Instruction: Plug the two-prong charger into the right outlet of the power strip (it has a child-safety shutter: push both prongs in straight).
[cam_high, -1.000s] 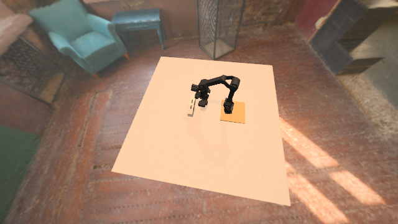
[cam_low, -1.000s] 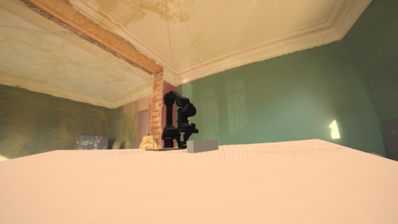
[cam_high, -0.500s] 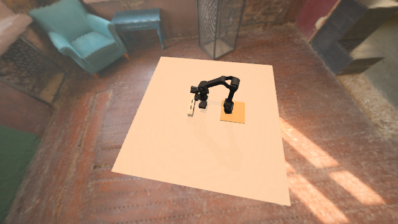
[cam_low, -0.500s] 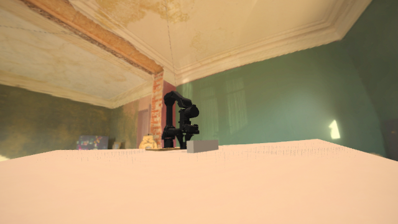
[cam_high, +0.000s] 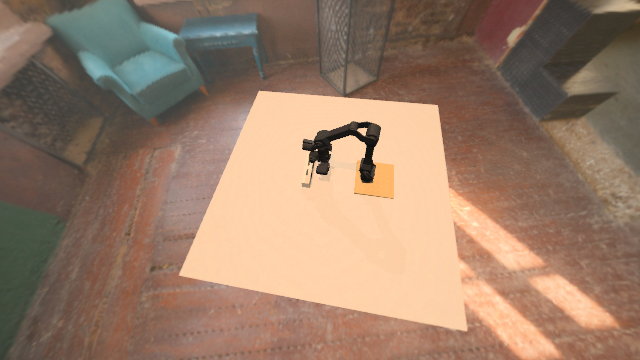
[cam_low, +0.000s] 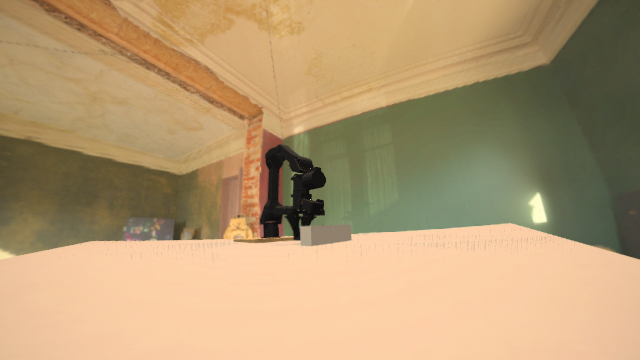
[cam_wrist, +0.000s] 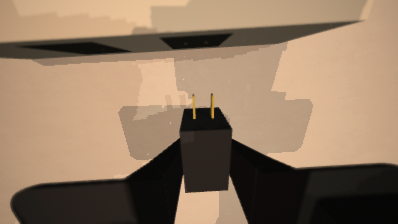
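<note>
My gripper (cam_wrist: 203, 141) is shut on the black charger (cam_wrist: 206, 162), which sits between the fingertips in the wrist view. Its two gold prongs (cam_wrist: 212, 106) point up the picture, toward the power strip (cam_high: 305, 181) (cam_low: 327, 235) (cam_wrist: 145, 44). A gap shows between the prong tips and the strip's front face. That face has two dark outlets; the right outlet (cam_wrist: 196, 41) lies ahead of the prongs, which appear slightly right of its two small slots. The left outlet (cam_wrist: 80, 48) is farther left. The arm hides part of the strip in the top view; the charger cannot be made out in either the top or the exterior view.
The arm's base stands on an orange board (cam_high: 382, 187), to the right of the strip in the top view. Board and strip rest on a pale square surface (cam_high: 280, 240). Shadows of the gripper and arm fall on it beneath the charger in the wrist view.
</note>
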